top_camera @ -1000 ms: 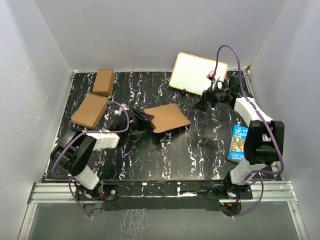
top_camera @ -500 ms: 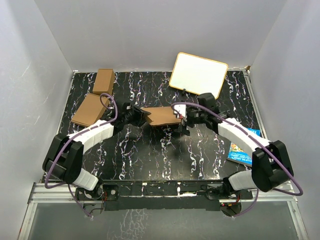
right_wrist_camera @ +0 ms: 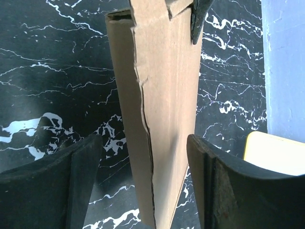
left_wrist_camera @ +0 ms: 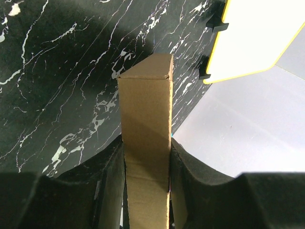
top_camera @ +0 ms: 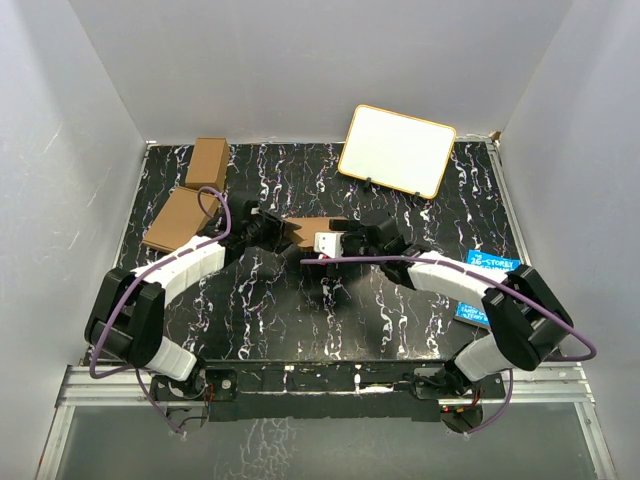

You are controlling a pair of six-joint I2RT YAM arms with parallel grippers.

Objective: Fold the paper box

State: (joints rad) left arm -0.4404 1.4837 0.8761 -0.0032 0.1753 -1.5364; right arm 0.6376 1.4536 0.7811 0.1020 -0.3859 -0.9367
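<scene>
Two black-and-white arms reach in from the near edge of the black, white-veined marble-pattern table [top_camera: 300,330]. They meet near its middle on the one paper box [top_camera: 305,228], a flat, plain brown cardboard mailer turned up on edge.

Nearest, on the right, lies one blue paperback book [top_camera: 492,264], crossed and partly hidden by the right forearm.

From overhead the wrists and a white camera housing cover the fingers, so neither grip can be read there; the wrist views show them. The left gripper [left_wrist_camera: 147,148] is clamped on the box, a dark pad [left_wrist_camera: 107,191] pressed flat to each broad face and the narrow edge rising between them. The right gripper [right_wrist_camera: 143,143] stands wide and straddles the box. One finger [right_wrist_camera: 71,181] is clearly apart from the cardboard. The other is just beside it, and whether it touches I cannot tell. This view alone shows a ragged die-cut seam down the box's face, and a pad of the left gripper on its far corner.

Only the overhead view shows the two other cartons, both left of the arms. One is a thicker brown carton with a sloping top [top_camera: 180,220], just beyond the left forearm. Behind it, at the far edge, sits a smaller squarish brown carton [top_camera: 207,163].

At the far edge, right of centre, one white board with a yellow rim [top_camera: 397,150] leans on black stand feet [left_wrist_camera: 206,67].
</scene>
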